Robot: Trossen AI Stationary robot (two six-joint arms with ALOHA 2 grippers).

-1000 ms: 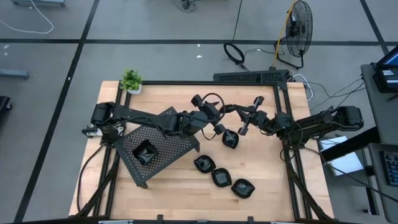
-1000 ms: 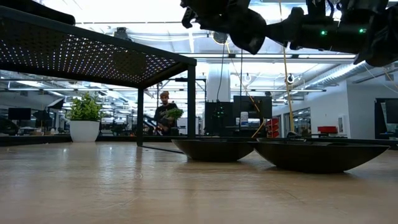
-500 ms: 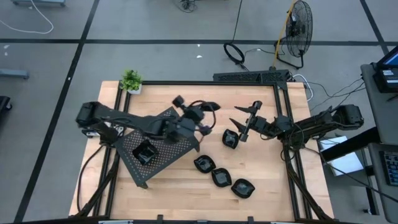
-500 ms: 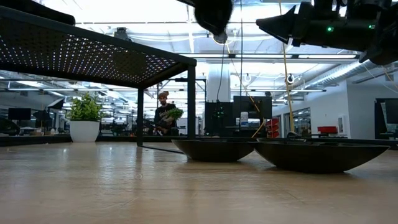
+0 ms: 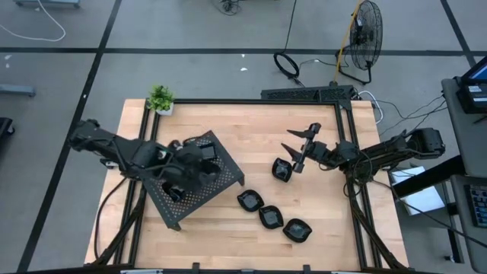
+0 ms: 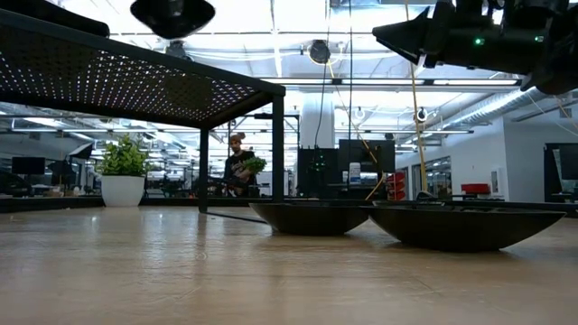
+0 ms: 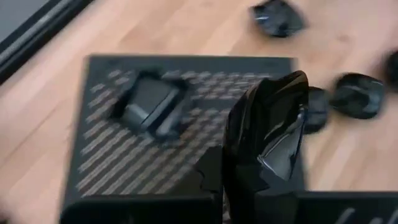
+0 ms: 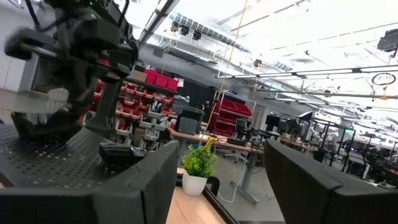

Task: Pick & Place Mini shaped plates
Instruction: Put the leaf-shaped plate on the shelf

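Note:
My left gripper (image 5: 199, 155) hangs over the dark perforated tray (image 5: 217, 183), shut on a glossy black mini plate (image 7: 268, 137). In the low view that plate (image 6: 172, 13) shows above the tray's top (image 6: 135, 81). Another mini plate (image 7: 149, 109) lies flat on the tray. Several more plates (image 5: 270, 217) rest on the wood to the tray's right, one of them (image 5: 282, 170) just below my right gripper (image 5: 299, 148). That gripper is open with nothing between its fingers (image 8: 311, 180). My left gripper pinches the mini plate by its rim (image 7: 239, 177) between its two fingers; the plate itself hides most of the fingers. The plate stands on edge, its hollow side turned sideways, lifted clear of the tray.
A small potted plant (image 5: 160, 99) stands at the table's far left corner. A black frame (image 5: 304, 94) runs around the table. Bare wood lies in front of the tray and toward the near edge (image 5: 228, 243). A person (image 6: 237, 162) stands far off in the room.
The two grippers met above the table's middle with the plate between them. My right gripper has opened and let go, staying near its place. My left gripper has carried the plate toward the table's left edge, to above the tray.

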